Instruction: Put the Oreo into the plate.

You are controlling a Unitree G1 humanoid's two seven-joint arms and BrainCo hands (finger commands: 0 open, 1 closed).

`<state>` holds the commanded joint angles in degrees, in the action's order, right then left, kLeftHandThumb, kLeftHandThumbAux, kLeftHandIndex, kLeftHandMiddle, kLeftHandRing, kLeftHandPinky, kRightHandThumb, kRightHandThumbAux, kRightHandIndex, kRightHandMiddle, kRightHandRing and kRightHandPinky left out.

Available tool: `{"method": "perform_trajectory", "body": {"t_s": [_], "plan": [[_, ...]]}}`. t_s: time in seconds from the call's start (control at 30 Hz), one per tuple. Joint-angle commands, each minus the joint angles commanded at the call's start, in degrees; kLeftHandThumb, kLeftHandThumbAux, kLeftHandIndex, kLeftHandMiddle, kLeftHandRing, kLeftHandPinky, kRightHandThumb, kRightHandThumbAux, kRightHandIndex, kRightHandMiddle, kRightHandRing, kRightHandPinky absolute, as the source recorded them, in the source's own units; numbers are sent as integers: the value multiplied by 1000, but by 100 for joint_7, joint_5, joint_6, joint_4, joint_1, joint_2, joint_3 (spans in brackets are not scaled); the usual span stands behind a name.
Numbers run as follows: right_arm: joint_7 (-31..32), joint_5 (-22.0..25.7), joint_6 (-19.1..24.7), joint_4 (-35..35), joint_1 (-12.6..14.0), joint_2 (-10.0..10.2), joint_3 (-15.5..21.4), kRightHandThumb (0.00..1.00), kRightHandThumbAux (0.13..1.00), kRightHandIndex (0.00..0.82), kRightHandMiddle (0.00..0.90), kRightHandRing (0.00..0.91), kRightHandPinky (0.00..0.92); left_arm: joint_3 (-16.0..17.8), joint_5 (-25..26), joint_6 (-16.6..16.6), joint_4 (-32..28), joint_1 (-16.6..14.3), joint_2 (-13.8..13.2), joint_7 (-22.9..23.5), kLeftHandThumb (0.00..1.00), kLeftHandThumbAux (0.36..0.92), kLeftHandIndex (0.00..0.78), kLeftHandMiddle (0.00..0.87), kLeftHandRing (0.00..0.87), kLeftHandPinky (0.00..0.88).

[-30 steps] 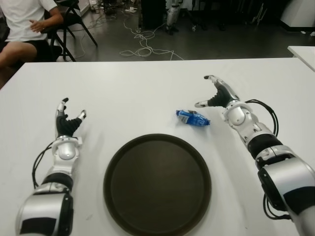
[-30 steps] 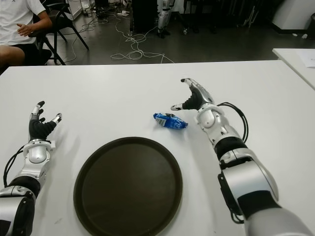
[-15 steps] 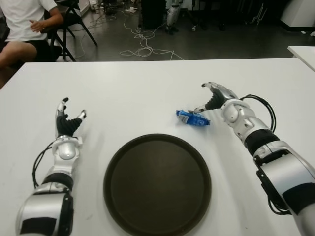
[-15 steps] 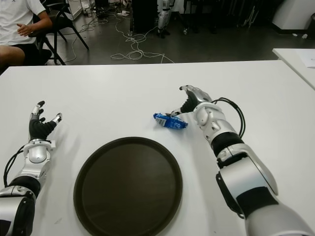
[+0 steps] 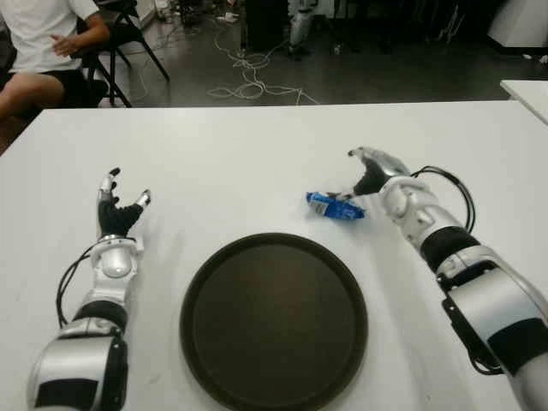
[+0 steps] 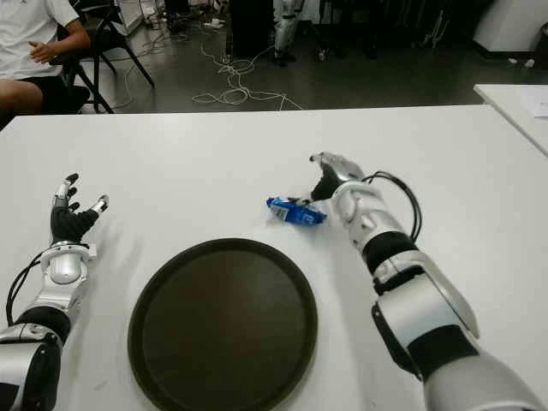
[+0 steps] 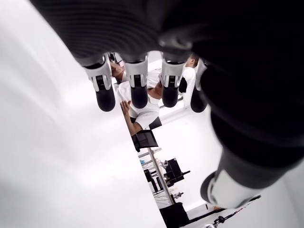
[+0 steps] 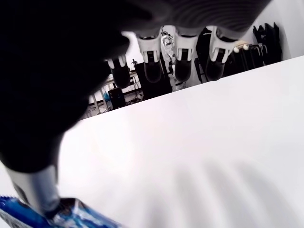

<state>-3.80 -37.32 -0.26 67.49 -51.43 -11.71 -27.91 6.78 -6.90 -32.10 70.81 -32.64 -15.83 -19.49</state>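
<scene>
Oreo packet [image 5: 335,205], a small blue wrapper, lies flat on the white table [image 5: 257,163] just beyond the far right rim of the round dark plate [image 5: 273,320], not yet in it. The right hand [image 5: 366,174] sits at the packet's right end with its fingers [image 8: 184,56] spread and its thumb tip pressed on the wrapper's edge, so nothing is gripped yet. The risk, as it looks, is that the slick, thin wrapper slides away or is only pinched at one corner, and then swings or drops short of the plate. The left hand [image 5: 116,212] shows left of the plate, fingers apart and empty. At the far left a person [image 5: 38,47] sits on a chair. No writing on the wrapper can be read.
</scene>
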Motion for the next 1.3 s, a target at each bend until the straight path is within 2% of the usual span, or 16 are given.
{"method": "perform_trajectory", "body": {"t_s": [0.33,0.47,1.03,1.3], "plan": [[125,61,88,126,-34,95,-21,0,700,0,0,0,3,-2,-8,67,24,-15,-5,-33,0,744,44,56,32,20],[343,116,174,-173,-72,2,24,0,701,0,0,0,5,-16,-31,74,28,-19,-7,-63,0,752,45,53,30,16],[-101,100,-90,54,-73,31,33,0,647,0,0,0,11,-14,-25,126,41,-31,-14,-52,0,784,40,45,23,5],[-84,134,-99,-40,-59,-5,66,0,673,0,0,0,22,-43,-59,164,46,-44,-25,-60,0,757,37,41,17,0]]}}
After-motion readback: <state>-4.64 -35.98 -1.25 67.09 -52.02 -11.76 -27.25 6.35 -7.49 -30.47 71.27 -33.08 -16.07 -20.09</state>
